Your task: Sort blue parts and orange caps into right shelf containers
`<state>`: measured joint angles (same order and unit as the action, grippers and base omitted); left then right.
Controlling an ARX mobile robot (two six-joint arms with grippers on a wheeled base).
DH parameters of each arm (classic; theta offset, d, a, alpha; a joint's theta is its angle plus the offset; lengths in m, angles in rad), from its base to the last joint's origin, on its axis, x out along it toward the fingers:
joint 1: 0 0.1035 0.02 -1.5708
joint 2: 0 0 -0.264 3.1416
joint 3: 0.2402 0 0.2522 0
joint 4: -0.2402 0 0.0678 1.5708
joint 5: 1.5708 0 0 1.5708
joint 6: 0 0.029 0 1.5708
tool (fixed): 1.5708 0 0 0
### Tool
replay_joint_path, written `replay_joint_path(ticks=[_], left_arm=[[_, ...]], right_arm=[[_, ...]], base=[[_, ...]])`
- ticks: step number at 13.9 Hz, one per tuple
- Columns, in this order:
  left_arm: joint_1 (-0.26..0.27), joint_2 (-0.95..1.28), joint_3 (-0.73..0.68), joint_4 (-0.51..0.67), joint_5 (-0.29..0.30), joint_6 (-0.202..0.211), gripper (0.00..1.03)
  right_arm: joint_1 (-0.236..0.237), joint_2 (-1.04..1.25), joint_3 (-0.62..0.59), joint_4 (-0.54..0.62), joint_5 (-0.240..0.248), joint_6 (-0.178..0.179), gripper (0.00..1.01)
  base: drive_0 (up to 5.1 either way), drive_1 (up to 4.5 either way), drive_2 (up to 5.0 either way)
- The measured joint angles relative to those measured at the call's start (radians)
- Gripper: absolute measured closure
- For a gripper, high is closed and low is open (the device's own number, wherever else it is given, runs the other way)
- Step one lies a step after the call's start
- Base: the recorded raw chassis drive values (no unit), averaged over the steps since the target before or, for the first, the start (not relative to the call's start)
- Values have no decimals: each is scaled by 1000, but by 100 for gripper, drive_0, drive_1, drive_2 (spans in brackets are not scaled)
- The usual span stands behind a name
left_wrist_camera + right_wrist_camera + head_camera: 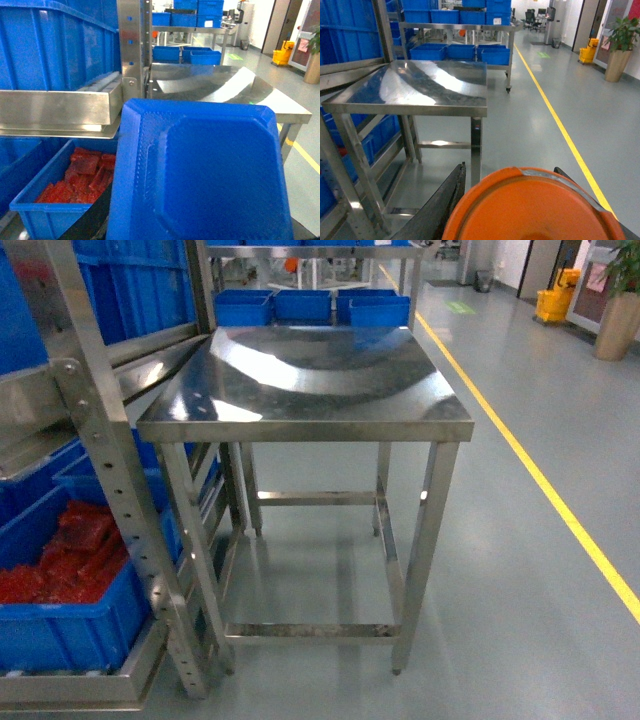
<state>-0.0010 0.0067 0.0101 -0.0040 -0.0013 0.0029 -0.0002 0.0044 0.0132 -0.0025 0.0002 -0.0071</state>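
One orange cap fills the bottom of the right wrist view. It is round, so it has no long axis, and its curved rim is turned up toward the camera. The right gripper has a dark finger on each side of the cap and seems closed on it. The left wrist view shows one blue part, a flat tray-like piece with cut corners. Its broad face is toward the lens and its length is cut off by the frame bottom. A left gripper finger shows on each side of it, and the gripper seems closed on it. Below lies a shelf crate heaped with red pieces. The head view shows neither claw, but shows the steel table, three blue bins beyond its far edge and the steel rack with blue crates on the left.
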Motion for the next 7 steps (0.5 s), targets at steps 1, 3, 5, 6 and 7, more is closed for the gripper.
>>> replay_joint_path(ticks=[1, 3, 5, 6, 7], left_arm=[[0, 0, 0, -1, 1, 0, 59], [0, 0, 0, -2, 1, 0, 59], [0, 0, 0, -2, 0, 0, 59], [0, 0, 0, -2, 1, 0, 59], [0, 0, 0, -3, 1, 0, 59]], right_arm=[[0, 0, 0, -6, 0, 0, 56], [0, 0, 0, -3, 0, 0, 56], [0, 0, 0, -1, 0, 0, 56], [0, 0, 0, -5, 0, 0, 56], [0, 0, 0, -5, 0, 0, 56]], base=[[-465, 173, 361], [-489, 247, 247], [-489, 247, 247], [-489, 247, 247], [-489, 247, 247]])
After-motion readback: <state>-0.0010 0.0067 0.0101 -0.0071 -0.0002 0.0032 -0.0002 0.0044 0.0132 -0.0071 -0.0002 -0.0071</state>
